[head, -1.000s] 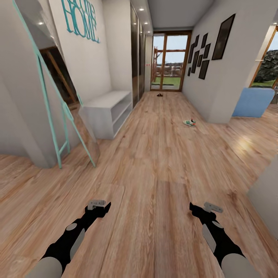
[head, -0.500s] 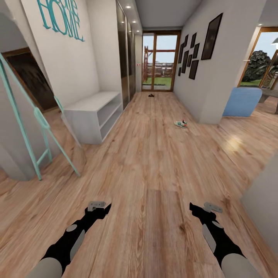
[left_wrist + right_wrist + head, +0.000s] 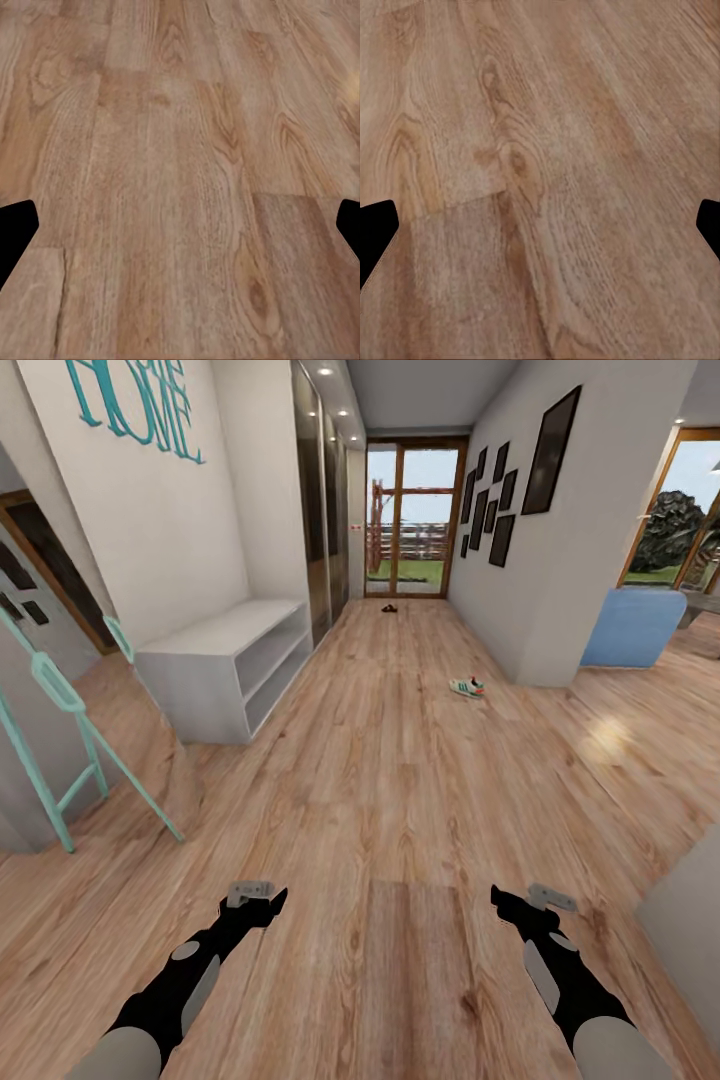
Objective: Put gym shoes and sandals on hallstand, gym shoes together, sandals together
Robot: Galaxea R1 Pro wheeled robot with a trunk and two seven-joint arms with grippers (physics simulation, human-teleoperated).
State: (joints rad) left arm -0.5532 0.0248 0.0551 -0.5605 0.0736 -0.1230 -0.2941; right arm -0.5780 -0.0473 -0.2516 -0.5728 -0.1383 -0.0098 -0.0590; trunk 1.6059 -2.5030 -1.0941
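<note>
Down the corridor ahead of you, a gym shoe [image 3: 467, 687] lies on the corridor floor [image 3: 400, 780] near the corner of the right-hand wall, cream-white with green stripes and a red-orange heel; whether it is one shoe or two lying together is too small to tell. Much farther along, just in front of the glass door [image 3: 405, 520], a small dark shape [image 3: 390, 608] sits on the planks, likely the sandals, though it is too distant to be sure. Against the left wall you have a low white shelf unit [image 3: 225, 665] with a broad top and open shelves, its compartments looking bare. Nearer you on the left leans a teal-framed mirror [image 3: 60, 700], and teal "HOME" lettering [image 3: 130, 405] hangs on the wall above. Dark picture frames [image 3: 520, 470] line the right wall, with a blue chair [image 3: 632, 626] beyond its corner.

Your left gripper [image 3: 262, 898] and right gripper [image 3: 508, 900] hang low over bare planks, well apart from every shoe. In each wrist view the dark fingertips [image 3: 15, 236] [image 3: 375, 232] sit at opposite edges with only wood grain between them, so both jaws are spread wide and carry nothing.
</note>
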